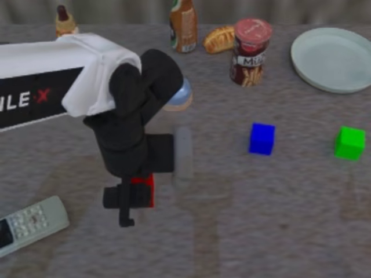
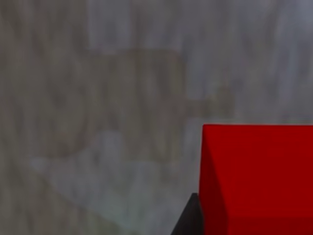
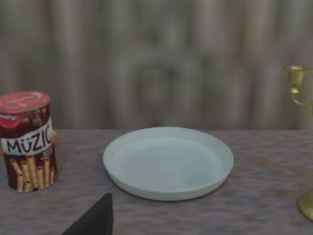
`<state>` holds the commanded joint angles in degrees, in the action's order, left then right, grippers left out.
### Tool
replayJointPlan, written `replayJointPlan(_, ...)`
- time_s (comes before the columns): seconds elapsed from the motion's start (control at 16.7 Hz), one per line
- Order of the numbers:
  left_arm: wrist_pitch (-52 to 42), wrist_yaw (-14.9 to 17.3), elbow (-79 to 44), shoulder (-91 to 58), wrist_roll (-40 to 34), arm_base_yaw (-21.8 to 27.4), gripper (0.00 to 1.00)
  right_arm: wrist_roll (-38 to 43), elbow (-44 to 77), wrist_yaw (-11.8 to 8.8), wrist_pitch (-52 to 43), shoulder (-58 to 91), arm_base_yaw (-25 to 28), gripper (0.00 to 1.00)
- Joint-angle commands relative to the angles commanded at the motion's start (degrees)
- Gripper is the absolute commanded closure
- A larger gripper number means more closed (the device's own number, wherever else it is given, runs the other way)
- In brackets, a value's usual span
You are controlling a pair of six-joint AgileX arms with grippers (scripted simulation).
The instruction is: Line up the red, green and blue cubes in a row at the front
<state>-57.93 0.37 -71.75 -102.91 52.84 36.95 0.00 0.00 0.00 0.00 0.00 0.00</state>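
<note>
The red cube point(image 1: 146, 184) is at the front left of centre, mostly hidden under my left gripper point(image 1: 136, 195), which is shut on it. In the left wrist view the red cube point(image 2: 259, 178) fills the corner, with one dark fingertip point(image 2: 192, 219) pressed against its side and the table farther below. The blue cube point(image 1: 261, 139) sits on the table right of centre. The green cube point(image 1: 350, 143) rests near the right edge. Of my right gripper, out of the top view, only one dark fingertip point(image 3: 99, 218) shows, set wide with nothing by it.
A blue bell point(image 1: 181, 97) peeks out from behind the left arm. A remote point(image 1: 32, 223) lies at the front left. Along the back stand a small bottle point(image 1: 65, 20), a sauce bottle point(image 1: 183, 24), bread point(image 1: 219, 39), a snack can point(image 1: 250, 51) and a pale plate point(image 1: 333, 58). A brass candlestick point(image 3: 303, 147) is near the plate.
</note>
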Motion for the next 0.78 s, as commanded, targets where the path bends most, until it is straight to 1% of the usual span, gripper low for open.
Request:
replayJointPlan(0.36, 12.0, 0.0, 6.7, -5.0, -0.4, 0.5, 1.00, 0.0, 0.0, 0.0, 0.0, 0.0, 0.0, 0.00)
replayJointPlan(0.66, 13.0, 0.0, 7.3, -5.5, -0.4, 0.6, 1.00, 0.0, 0.0, 0.0, 0.0, 0.0, 0.0, 0.00)
replayJointPlan(0.78, 13.0, 0.0, 7.3, -5.5, -0.4, 0.6, 0.85, 0.0, 0.0, 0.0, 0.0, 0.0, 0.0, 0.00)
